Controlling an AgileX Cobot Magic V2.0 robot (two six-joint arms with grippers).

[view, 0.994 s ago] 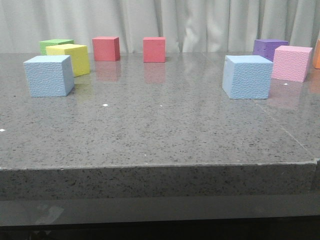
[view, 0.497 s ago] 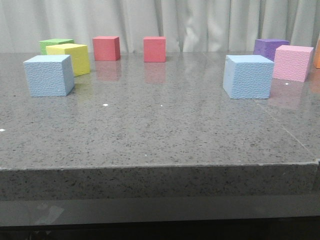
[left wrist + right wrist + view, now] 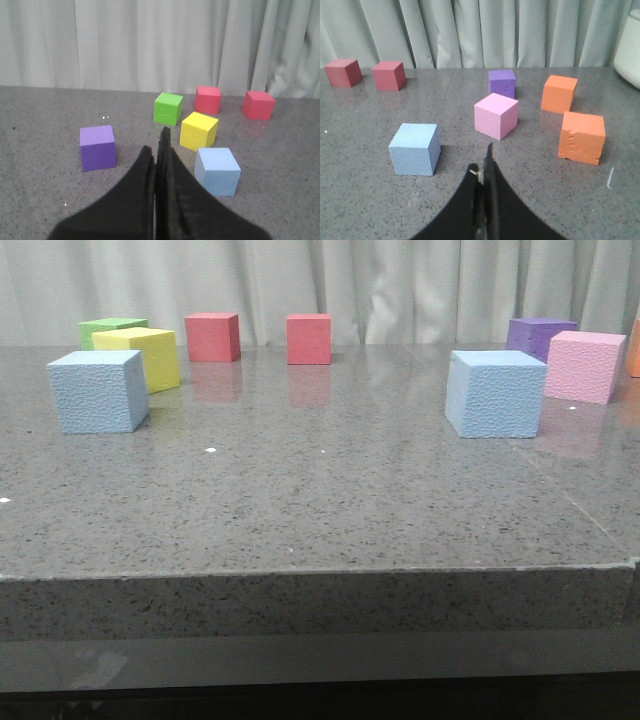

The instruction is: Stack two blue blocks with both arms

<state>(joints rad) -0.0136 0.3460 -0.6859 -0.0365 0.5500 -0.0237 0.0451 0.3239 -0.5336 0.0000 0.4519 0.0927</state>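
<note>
Two pale blue blocks stand apart on the grey table. One blue block [image 3: 97,391] is at the left, in front of a yellow cube; it also shows in the left wrist view [image 3: 217,171]. The other blue block [image 3: 495,393] is at the right, next to a pink cube; it also shows in the right wrist view [image 3: 415,148]. Neither gripper shows in the front view. My left gripper [image 3: 157,147] is shut and empty, back from its block. My right gripper [image 3: 484,159] is shut and empty, back from its block.
A yellow cube [image 3: 140,357], a green cube [image 3: 110,330] and two red cubes [image 3: 212,336] [image 3: 308,338] stand at the back. A purple cube [image 3: 538,336], a pink cube [image 3: 584,365] and two orange cubes [image 3: 582,137] [image 3: 559,93] are at the right. Another purple cube [image 3: 98,147] lies near my left gripper.
</note>
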